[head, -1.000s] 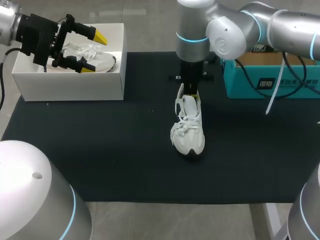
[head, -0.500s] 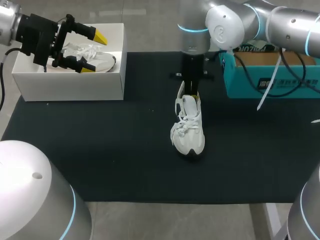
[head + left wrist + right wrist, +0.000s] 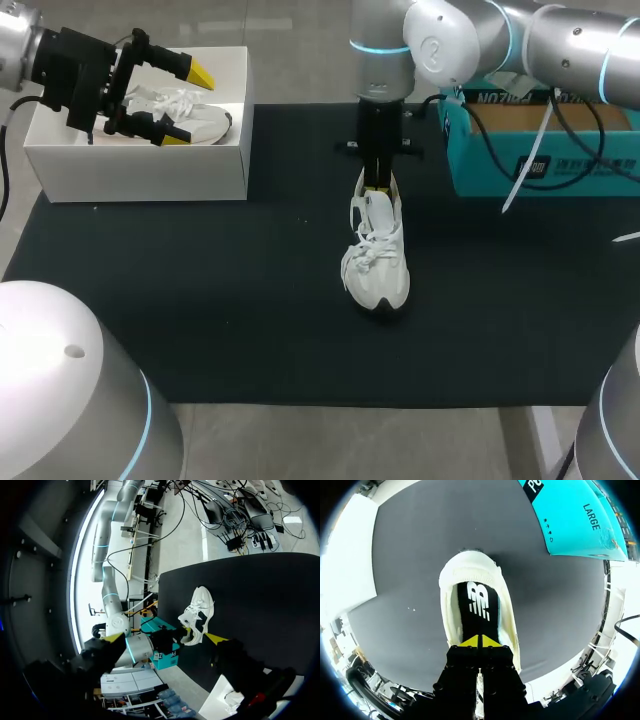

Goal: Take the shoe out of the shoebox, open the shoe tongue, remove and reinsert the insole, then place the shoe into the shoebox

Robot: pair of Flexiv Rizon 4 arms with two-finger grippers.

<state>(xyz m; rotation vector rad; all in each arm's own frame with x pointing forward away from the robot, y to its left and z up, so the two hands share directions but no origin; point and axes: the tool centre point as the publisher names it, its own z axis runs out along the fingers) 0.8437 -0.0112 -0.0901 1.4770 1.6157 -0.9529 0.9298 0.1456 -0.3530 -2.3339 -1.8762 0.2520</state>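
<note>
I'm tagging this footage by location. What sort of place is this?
Probably a robotics lab workbench, not a shop: the left gripper hangs over a white shoebox, the right gripper over a white sneaker on a black mat.

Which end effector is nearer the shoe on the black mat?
Right. The right end effector is at the shoe opening; the left end effector hangs over the white shoebox.
</note>
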